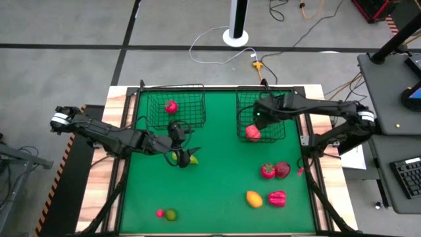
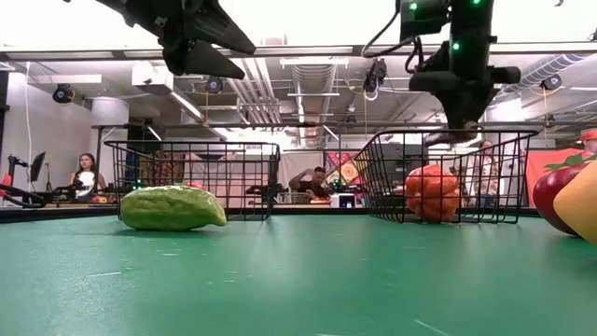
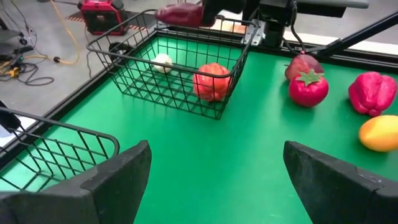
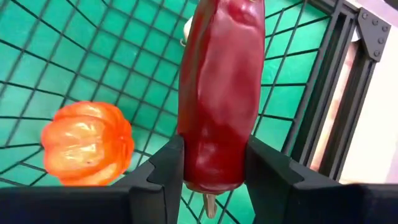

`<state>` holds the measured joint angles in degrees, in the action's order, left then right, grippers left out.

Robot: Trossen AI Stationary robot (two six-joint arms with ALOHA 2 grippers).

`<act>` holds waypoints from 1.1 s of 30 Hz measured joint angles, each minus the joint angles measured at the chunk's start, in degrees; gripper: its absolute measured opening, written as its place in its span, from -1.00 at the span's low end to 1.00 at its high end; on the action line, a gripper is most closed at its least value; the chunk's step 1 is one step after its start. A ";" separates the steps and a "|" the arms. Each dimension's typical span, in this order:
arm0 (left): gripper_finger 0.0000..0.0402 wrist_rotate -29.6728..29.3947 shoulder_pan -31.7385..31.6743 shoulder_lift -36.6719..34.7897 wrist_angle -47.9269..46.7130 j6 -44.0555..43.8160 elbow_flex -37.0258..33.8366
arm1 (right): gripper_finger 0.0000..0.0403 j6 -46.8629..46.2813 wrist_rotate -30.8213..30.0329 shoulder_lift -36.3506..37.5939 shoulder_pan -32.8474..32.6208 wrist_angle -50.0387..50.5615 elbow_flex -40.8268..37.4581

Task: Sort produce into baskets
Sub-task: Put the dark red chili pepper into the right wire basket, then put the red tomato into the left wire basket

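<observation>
The sorting is partly done, judging by how things lie. The left basket (image 1: 174, 108) holds one red piece (image 1: 171, 106); the right basket (image 1: 260, 116) holds an orange-red ribbed piece (image 4: 87, 144) and a white garlic (image 3: 163, 61). Still loose on the green surface (image 1: 217, 191) are a red round fruit (image 1: 268, 171), a purple one (image 1: 283, 169), an orange-yellow one (image 1: 254, 198), a red pepper (image 1: 277, 198), a green lime (image 1: 171, 214) with a small red piece beside it, and a yellow-green oblong vegetable (image 2: 172, 207).

The right gripper (image 4: 211, 180) hangs above the right basket, its jaws clamped on a long dark-red pepper (image 4: 221, 93), stem end down between them, not yet released. The left gripper (image 3: 214, 180) hovers over the surface near the left basket with jaws spread wide and empty, the oblong vegetable just below it
</observation>
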<state>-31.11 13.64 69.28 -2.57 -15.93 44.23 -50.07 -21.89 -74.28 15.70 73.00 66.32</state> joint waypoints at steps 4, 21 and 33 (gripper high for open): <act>0.72 -0.02 -0.34 0.00 -0.02 1.21 0.00 | -0.33 0.20 -0.02 -1.77 0.00 0.01 -0.06; 0.72 -0.02 -0.41 2.02 -0.03 1.93 0.00 | -0.14 2.78 -0.24 -4.92 -0.02 -0.01 -0.09; 0.72 0.19 -0.30 2.69 -0.02 -0.45 0.00 | 0.18 5.65 -0.61 -4.41 -0.02 -0.54 -0.11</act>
<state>-30.92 13.34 71.96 -2.59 -16.38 44.23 -44.42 -22.50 -78.69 15.68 72.47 66.22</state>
